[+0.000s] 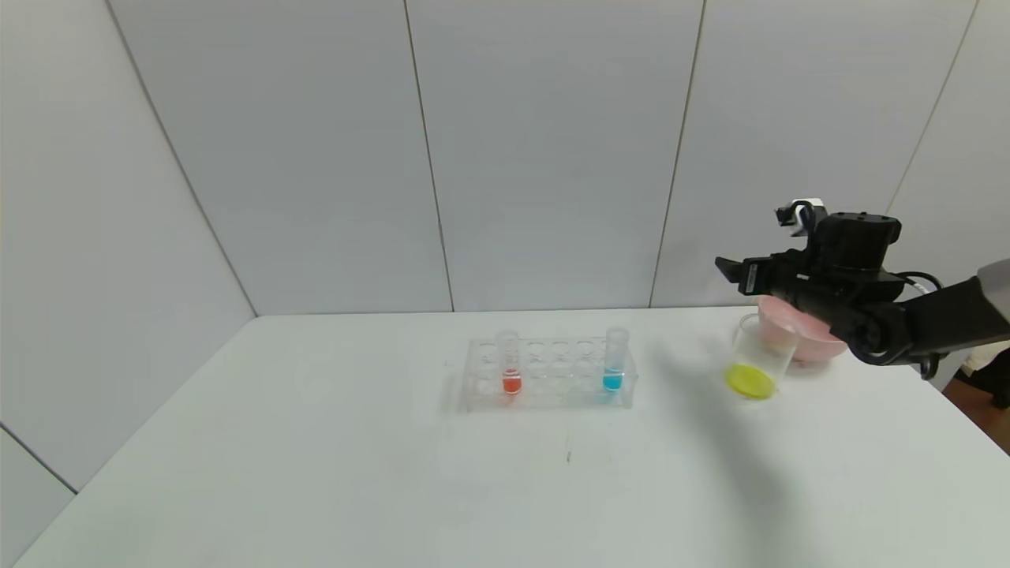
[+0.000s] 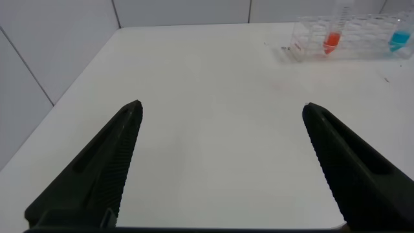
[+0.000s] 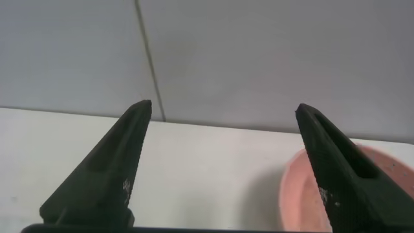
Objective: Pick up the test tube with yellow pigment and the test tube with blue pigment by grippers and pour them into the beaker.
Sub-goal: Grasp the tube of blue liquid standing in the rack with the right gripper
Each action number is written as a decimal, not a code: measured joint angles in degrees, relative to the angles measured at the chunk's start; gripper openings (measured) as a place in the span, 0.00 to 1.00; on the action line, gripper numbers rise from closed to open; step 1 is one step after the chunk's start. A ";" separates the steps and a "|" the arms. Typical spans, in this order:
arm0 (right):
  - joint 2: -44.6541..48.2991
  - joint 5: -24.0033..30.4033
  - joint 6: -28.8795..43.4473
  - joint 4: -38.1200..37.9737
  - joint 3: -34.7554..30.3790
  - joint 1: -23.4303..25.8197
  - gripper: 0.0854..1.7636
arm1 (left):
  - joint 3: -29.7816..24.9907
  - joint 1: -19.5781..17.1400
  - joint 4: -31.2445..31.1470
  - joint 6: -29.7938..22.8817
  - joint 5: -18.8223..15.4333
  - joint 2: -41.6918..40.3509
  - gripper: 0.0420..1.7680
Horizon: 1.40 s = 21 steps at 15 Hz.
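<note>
A white table holds a clear rack with a red tube at its left end and the blue tube at its right. To the right stands the beaker, yellow liquid in its bottom, touching a pink bowl behind it. The right gripper hangs above the bowl, fingers spread, holding nothing. The left gripper, also spread and empty, hovers well above bare table, well apart from the rack.
</note>
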State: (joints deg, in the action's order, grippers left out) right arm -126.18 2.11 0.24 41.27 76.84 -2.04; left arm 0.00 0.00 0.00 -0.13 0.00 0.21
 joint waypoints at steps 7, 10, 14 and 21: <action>16.02 -20.97 1.45 4.35 -22.85 -15.71 0.94 | 0.00 0.05 0.00 -0.02 0.00 0.00 1.00; 20.68 -28.84 3.28 8.70 -30.28 -23.87 0.95 | 0.00 0.00 0.00 -0.02 0.00 0.00 1.00; 22.88 -38.51 8.59 15.23 -37.75 -36.27 0.96 | 0.00 0.00 0.00 -0.02 0.00 0.00 1.00; 18.12 -46.03 15.35 20.83 -43.74 -48.95 0.96 | 0.00 0.02 0.00 -0.02 0.00 0.00 1.00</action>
State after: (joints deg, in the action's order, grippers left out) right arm -108.07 -43.92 15.59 62.10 33.10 -50.98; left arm 0.00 0.02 0.00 -0.16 0.00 0.21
